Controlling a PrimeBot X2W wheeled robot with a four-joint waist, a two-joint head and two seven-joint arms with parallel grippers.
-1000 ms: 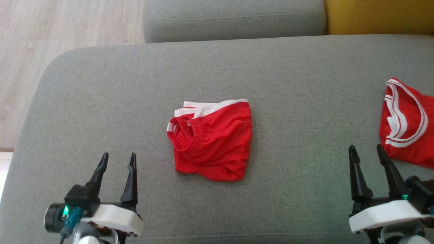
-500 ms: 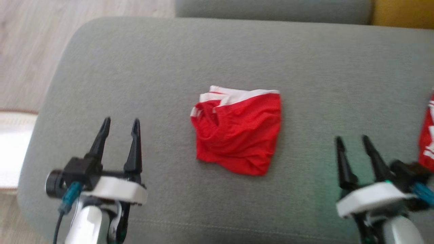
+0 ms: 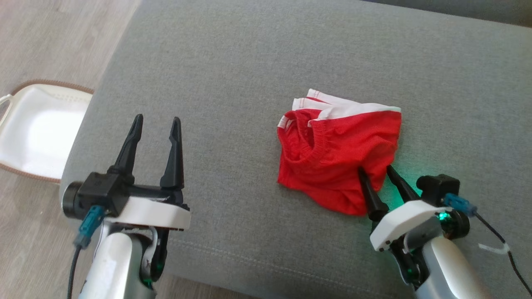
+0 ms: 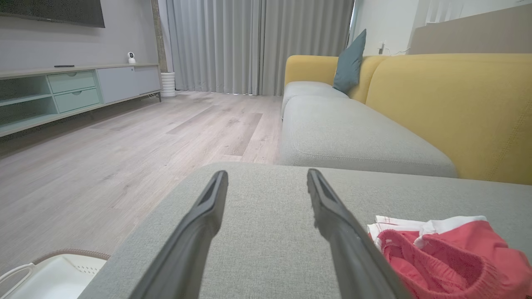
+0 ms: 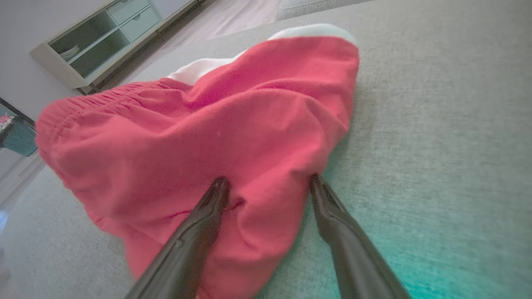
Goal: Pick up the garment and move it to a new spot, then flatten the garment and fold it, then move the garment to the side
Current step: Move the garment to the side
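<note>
Though ungripped, garment (image 3: 332, 153) inside right gripper (image 3: 374, 167)

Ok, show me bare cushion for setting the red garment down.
Bare grey cushion runs along the far side beyond the red garment, and between it and the left gripper. Crowded at the garment's near right corner, where the right gripper meets the cloth.

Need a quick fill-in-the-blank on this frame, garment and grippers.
The crumpled red fabric garment with ___ trim lies on the grey upholstered cushion.
The right gripper, jaws ___, reaches the garment's near edge.
The left gripper, also open, holds ___.
The white plastic basket stands on the ___.
Missing: white; open; nothing; floor.
</note>
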